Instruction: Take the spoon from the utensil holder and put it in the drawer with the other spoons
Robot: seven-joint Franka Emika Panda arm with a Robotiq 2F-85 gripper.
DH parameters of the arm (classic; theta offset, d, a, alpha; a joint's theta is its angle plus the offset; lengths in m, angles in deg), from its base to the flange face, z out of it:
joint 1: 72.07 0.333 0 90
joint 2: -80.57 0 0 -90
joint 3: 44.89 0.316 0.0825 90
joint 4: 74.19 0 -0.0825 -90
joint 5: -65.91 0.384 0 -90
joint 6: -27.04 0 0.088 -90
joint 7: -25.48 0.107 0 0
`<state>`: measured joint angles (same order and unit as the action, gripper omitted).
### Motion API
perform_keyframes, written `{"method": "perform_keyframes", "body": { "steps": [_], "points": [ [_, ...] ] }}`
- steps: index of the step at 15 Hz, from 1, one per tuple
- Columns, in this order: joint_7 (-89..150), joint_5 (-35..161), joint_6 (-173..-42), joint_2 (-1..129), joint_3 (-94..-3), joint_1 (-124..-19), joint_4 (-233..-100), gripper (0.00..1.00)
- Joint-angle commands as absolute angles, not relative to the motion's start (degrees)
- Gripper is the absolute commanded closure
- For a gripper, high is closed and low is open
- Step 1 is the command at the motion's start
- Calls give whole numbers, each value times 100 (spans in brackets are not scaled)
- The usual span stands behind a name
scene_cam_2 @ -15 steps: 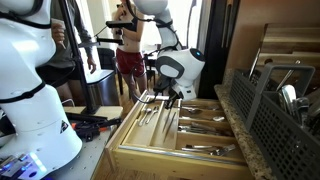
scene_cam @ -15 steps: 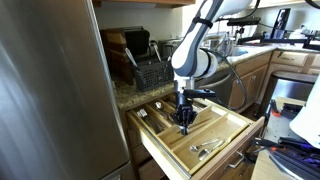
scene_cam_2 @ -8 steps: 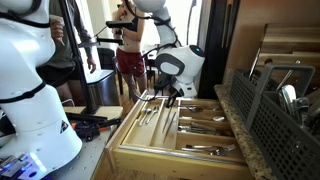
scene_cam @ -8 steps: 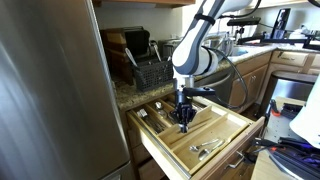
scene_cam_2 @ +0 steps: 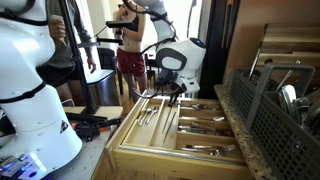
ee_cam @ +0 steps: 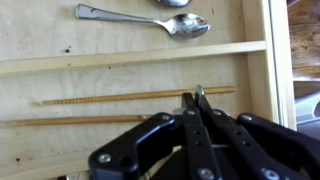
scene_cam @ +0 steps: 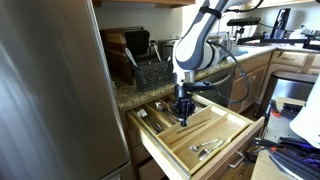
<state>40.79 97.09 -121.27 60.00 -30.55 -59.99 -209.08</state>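
Observation:
My gripper (scene_cam: pixel 181 117) (scene_cam_2: pixel 172 97) hangs shut above the middle of the open pale wooden drawer (scene_cam: pixel 222 139) (scene_cam_2: pixel 140 140). In the wrist view the gripper (ee_cam: pixel 196 96) has its jaws pressed together, with nothing held between the tips. The spoons lie flat in the compartment beyond a divider; one (ee_cam: pixel 178 24) shows whole. The black grid-sided utensil holder (scene_cam: pixel 153 72) (scene_cam_2: pixel 275 120) stands on the counter behind the drawer, apart from the gripper.
Two thin wooden sticks (ee_cam: pixel 130 98) lie in the compartment under the gripper. More cutlery (scene_cam_2: pixel 197 148) (scene_cam: pixel 206 147) fills other compartments. A steel fridge door (scene_cam: pixel 50 90) stands beside the drawer. A white robot body (scene_cam_2: pixel 30 100) and people (scene_cam_2: pixel 128 50) are across the room.
The gripper has risen a little above the drawer and stayed shut. The cutlery in the drawer has not moved.

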Motion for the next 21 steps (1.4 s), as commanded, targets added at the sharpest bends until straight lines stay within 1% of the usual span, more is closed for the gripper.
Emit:
{"method": "perform_keyframes", "body": {
  "steps": [1,21],
  "points": [
    [4456,9403,-12176,6348,-3182,-5901,-21169,96],
    [4783,8477,-11994,6326,-3389,-5863,-20781,96]
  ]
}}
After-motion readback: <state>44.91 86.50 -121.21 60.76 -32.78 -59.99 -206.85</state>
